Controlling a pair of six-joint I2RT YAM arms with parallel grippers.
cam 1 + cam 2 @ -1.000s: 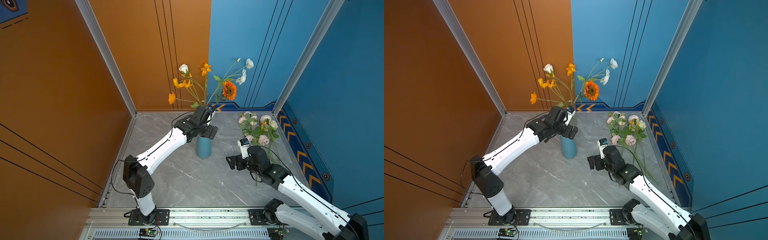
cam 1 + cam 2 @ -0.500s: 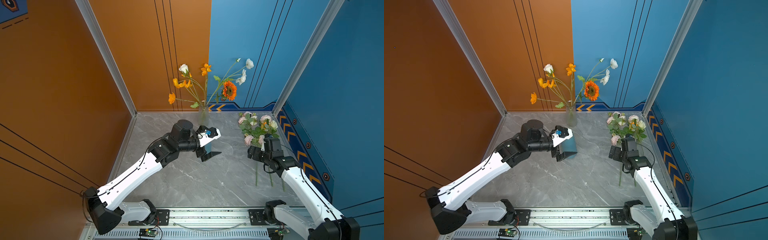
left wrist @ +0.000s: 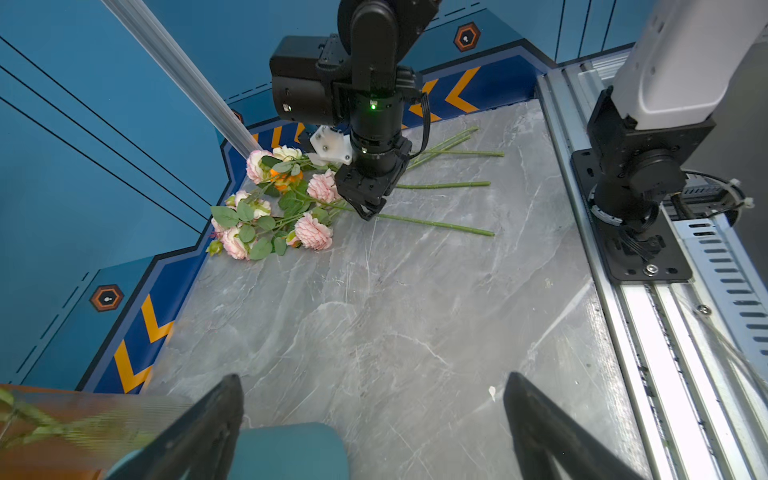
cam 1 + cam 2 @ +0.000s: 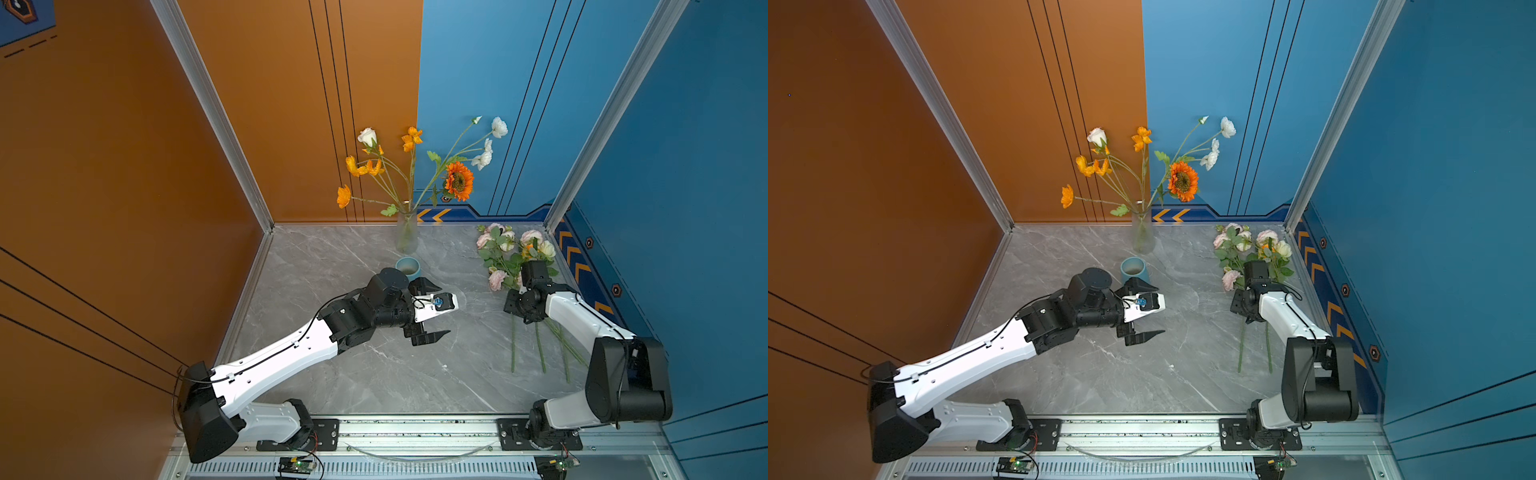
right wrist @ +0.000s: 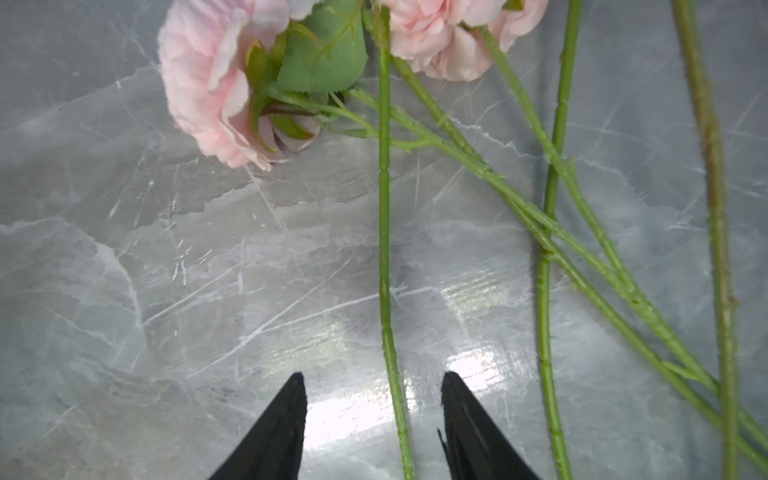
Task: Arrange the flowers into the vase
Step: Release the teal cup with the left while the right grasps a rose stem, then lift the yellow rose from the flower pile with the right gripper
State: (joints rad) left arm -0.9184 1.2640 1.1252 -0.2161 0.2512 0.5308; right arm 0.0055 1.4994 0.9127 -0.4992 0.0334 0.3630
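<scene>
A clear glass vase (image 4: pixel 406 235) (image 4: pixel 1143 237) at the back wall holds several flowers, among them orange blooms, white blooms and an orange sunflower (image 4: pixel 458 181). More flowers (image 4: pixel 505 253) (image 3: pixel 286 208), pink and cream, lie in a pile at the right. My right gripper (image 5: pixel 374 378) (image 3: pixel 369 214) is down at the tabletop, open, straddling one green stem (image 5: pixel 384 249) without touching it. Over the middle of the table my left gripper (image 4: pixel 444 309) (image 3: pixel 373 378) is wide open and empty, pointing towards the pile.
A teal cup (image 4: pixel 408 266) (image 3: pixel 286 449) stands just in front of the glass vase, right beside the left gripper. Walls close in the grey marble table (image 4: pixel 374 374) on three sides. A metal rail (image 4: pixel 415 428) runs along the front edge.
My left arm drew back from the vase toward the table's middle and turned right. My right arm swung to the flower pile, dropped over a stem, and its jaws narrowed.
</scene>
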